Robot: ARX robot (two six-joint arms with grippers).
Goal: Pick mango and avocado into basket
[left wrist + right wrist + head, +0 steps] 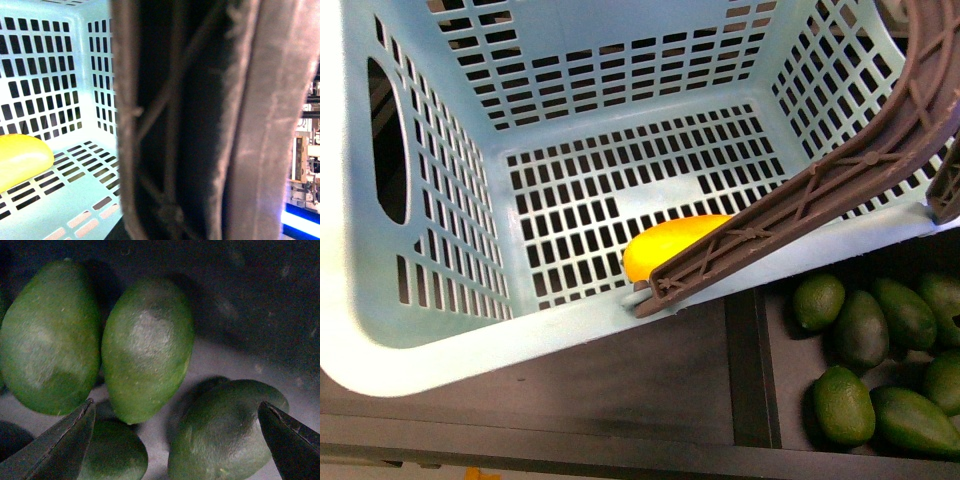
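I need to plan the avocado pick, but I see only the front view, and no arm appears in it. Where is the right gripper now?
Observer: The right gripper hangs close above the avocados.
Operator: Does it hold one already?
Observer: No. Its fingers stand wide apart, with nothing clamped between them.
Operator: And the left arm?
Observer: The left gripper does not show. The brown handle of the basket fills most of the left wrist view, very close to the camera.
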